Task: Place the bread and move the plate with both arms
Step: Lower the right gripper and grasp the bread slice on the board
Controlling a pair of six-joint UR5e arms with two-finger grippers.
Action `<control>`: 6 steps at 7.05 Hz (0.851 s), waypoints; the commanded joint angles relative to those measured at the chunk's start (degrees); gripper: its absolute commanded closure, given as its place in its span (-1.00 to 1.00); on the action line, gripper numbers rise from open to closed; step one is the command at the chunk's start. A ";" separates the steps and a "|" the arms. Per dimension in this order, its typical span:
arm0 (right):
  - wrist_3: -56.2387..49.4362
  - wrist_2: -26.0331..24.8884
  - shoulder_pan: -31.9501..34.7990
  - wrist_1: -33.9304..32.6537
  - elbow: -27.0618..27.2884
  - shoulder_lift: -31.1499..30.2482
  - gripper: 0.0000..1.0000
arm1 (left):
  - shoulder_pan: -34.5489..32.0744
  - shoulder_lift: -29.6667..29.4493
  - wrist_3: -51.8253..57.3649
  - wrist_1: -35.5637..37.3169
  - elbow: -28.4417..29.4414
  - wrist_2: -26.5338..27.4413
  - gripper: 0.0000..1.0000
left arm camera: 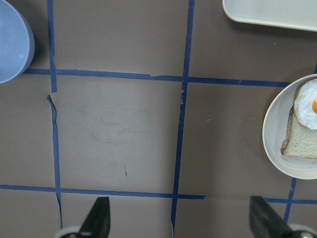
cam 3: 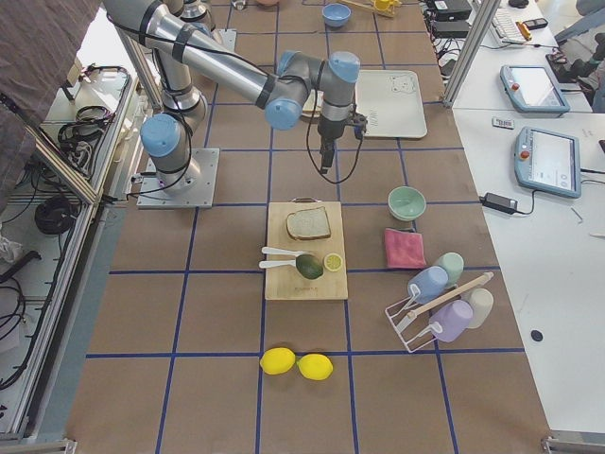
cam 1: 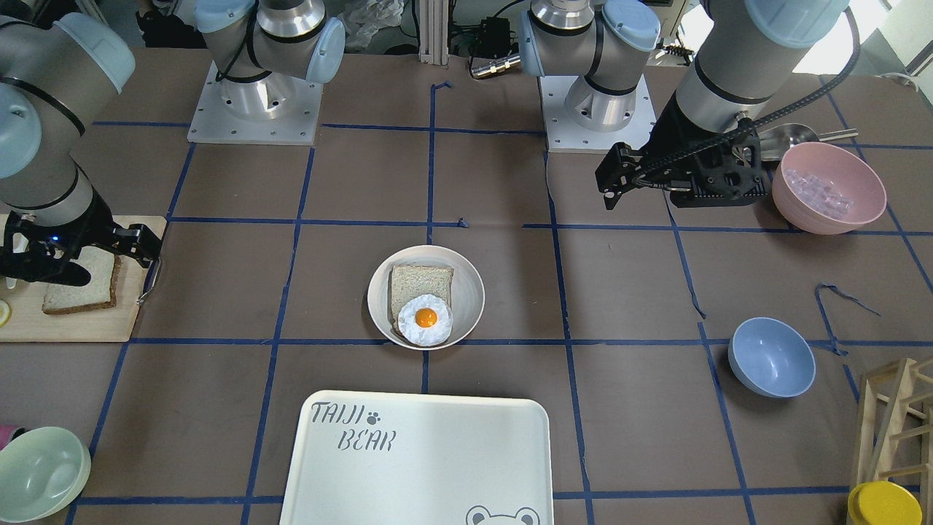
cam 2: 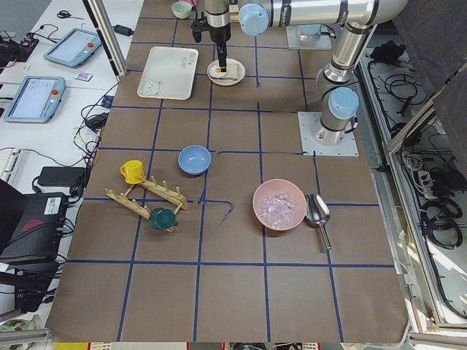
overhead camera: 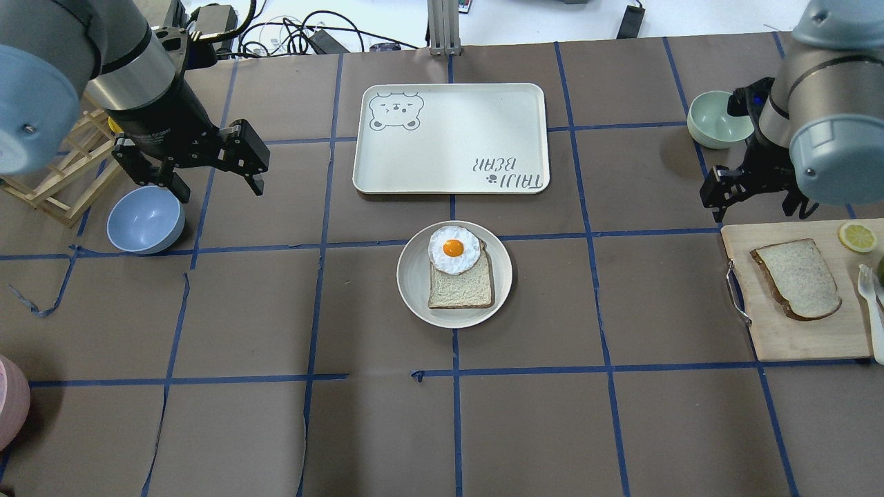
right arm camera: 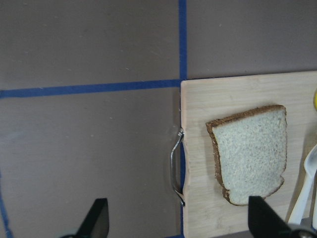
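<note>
Overhead exterior view: the slice of pale speckled bread with a dark brown crust (overhead camera: pixel 795 278) lay flat on the rectangular light-wood cutting board (overhead camera: pixel 794 338) at the robot's right end of the brown paper-covered worktop (overhead camera: pixel 525 428). A lemon slice (overhead camera: pixel 857 237) lay on the same board, apart from the bread.

The round cream-beige plate (overhead camera: pixel 414 276) sat mid-worktop, just on the robot's side of the white rectangular "TAIJI BEAR" tray (overhead camera: pixel 449 138) and not touching it. On the plate was a paler, light-crusted slice (overhead camera: pixel 461 286) with a fried egg (overhead camera: pixel 454 249) lying over its tray-side end.

The left claw (overhead camera: pixel 219 192) hung above the worktop, fingers spread wide, gripping nothing. It was beside the light-blue bowl (overhead camera: pixel 145 219) and well apart from the plate. The left wrist view agreed: both fingertips stood far apart at the bottom edge, with the plate at the right edge.

The right claw (right arm camera: pixel 178 215) was also spread wide and held nothing. It hovered over the edge of the board that carries the wire handle (right arm camera: pixel 176 168), clear of the bread. The pale green bowl (overhead camera: pixel 715 121) stood near it.
</note>
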 commanded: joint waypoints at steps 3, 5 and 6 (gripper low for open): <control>-12.28 -2.11 -6.31 -19.46 10.43 7.66 -1.00 | 0.01 0.01 0.00 0.22 0.03 -0.06 -1.00; -12.91 -3.35 -8.06 -19.55 10.43 8.55 -0.94 | 0.01 -0.08 0.00 0.13 -0.06 -0.06 -1.00; -13.44 -3.35 -8.07 -20.07 10.43 8.55 -0.93 | 0.01 0.00 0.00 -0.04 -0.06 0.02 -1.00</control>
